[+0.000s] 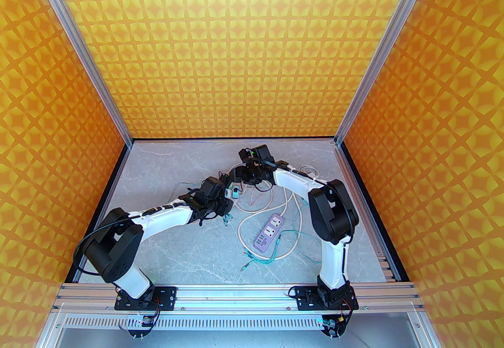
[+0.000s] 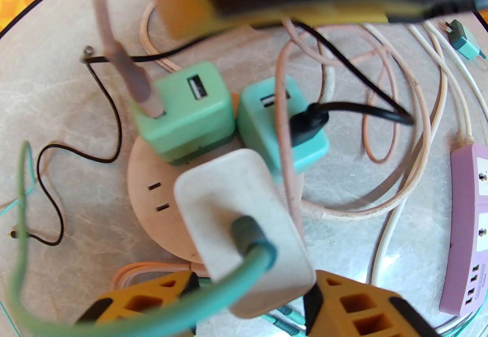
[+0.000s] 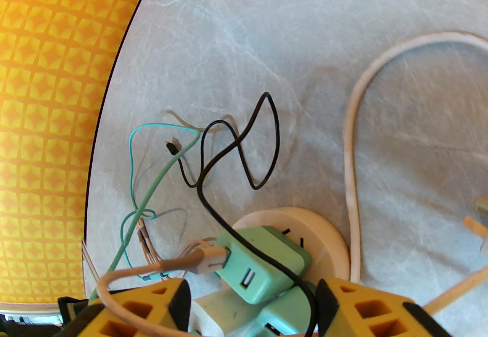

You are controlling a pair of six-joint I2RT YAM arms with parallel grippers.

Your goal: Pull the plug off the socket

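The white plug [image 2: 236, 213] stands in the round socket [image 2: 152, 190] on the table [image 1: 165, 165], crowded by a green plug [image 2: 183, 114] and a teal plug [image 2: 282, 125]. Light, hard and smooth-sided (probably slippery), it is best pinched low across its flat sides, not by its soft green cable [image 2: 251, 247]. The left claw [image 2: 253, 282] straddles it, but whether it is gripping cannot be told. The right claw [image 3: 253, 286] hangs over the cluster, its hold equally unclear.

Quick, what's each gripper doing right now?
Left gripper: fingers either side of the white rectangular plastic charger; grip cannot be told.
Right gripper: open over the mint-green cube charger, holding nothing.
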